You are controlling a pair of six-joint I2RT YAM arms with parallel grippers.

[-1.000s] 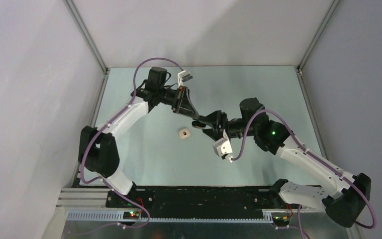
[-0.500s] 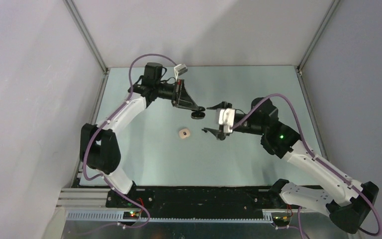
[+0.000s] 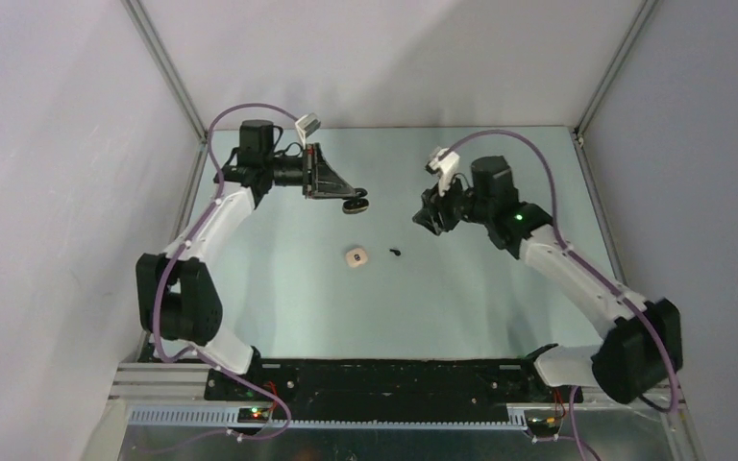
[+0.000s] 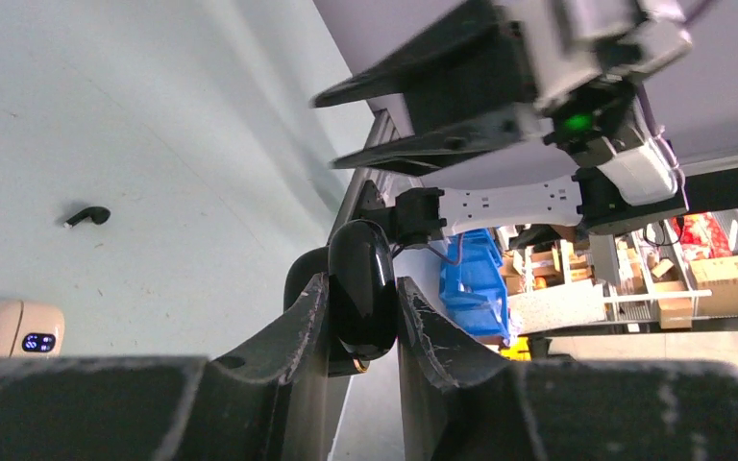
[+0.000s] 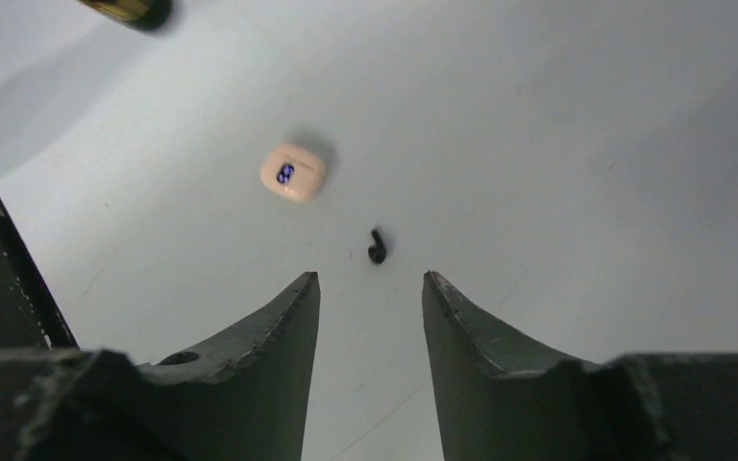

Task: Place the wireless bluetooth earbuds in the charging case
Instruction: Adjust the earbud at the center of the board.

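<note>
The pale green desk (image 3: 288, 298) carries only two small loose things, and the beige case (image 3: 356, 257) near its middle serves as the marker for everything else.

Beyond the beige case, toward the back wall and raised off the desk, the left pincer (image 3: 349, 198) is clamped on the black case (image 4: 363, 274). Its two fingers press the case's flat sides. This case is a glossy, rounded black pebble with a small gold fitting at its lower end. Whether its lid is open cannot be told.

To the right of the beige case and farther back, well apart from it, hangs the right pincer (image 5: 370, 288). Its jaws stand apart with nothing between them, and they point down at the desk.

The beige case itself lies flat, a small rounded square with a dark window showing blue lit figures.

Just to the right of the beige case, near it but not touching, one earbud (image 5: 377, 248) lies on the bare desk. It is tiny and black, a rounded bud with a short stem, far smaller than either case. Only this one earbud is in view.
</note>
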